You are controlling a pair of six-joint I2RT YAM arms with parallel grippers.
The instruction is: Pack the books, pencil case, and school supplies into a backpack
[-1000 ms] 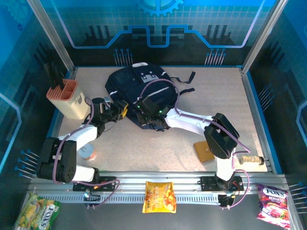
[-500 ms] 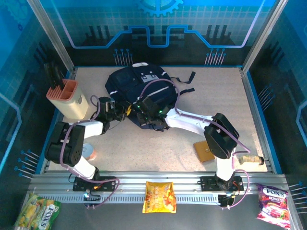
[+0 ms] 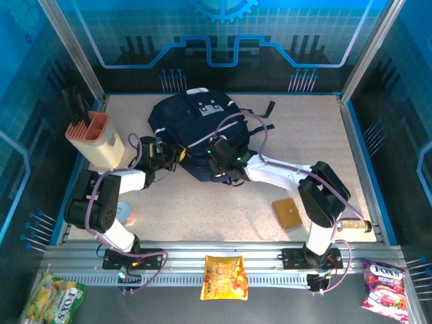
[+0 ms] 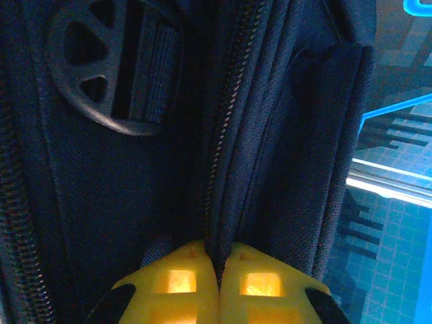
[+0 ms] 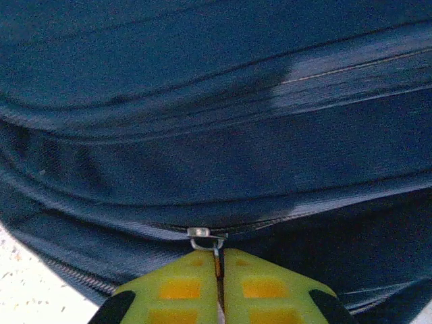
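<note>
On the near right the tan-brown square piece (image 3: 289,213) lies unpacked on the table (image 3: 202,206), so packing looks unfinished, while farther in the left gripper (image 4: 217,266) pinches together on a fabric fold of the navy backpack (image 3: 196,118) at far centre and the right gripper (image 5: 219,260) is clamped on its zipper pull (image 5: 206,236).
</note>
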